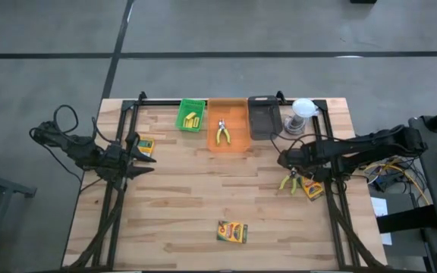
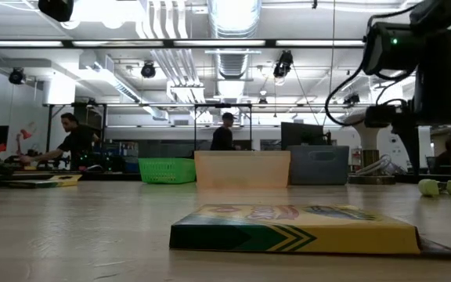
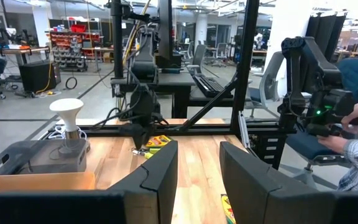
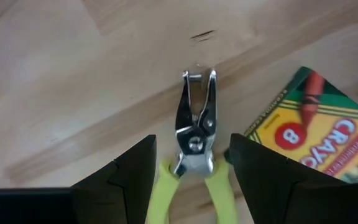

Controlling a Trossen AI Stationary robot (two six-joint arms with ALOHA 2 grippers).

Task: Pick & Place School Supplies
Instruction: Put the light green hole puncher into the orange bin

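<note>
Yellow-handled pliers (image 4: 194, 134) lie flat on the wooden table at the right, beside a yellow crayon box (image 4: 319, 140). My right gripper (image 4: 191, 142) points down over them, open, one finger on each side of the pliers' pivot; I see no touch. It also shows in the high view (image 1: 290, 165). My left gripper (image 3: 197, 163) waits level at the table's left, open, with nothing between its fingers, next to a second crayon box (image 1: 144, 145). A third crayon box (image 1: 232, 231) lies flat near the front edge.
At the far edge stand a green tray (image 1: 191, 115) with yellow blocks, an orange tray (image 1: 237, 114) with another pair of pliers (image 1: 222, 133), a black tray (image 1: 264, 117) and a white round object (image 1: 302, 112). Black frame rails run along both sides. People show beyond the table.
</note>
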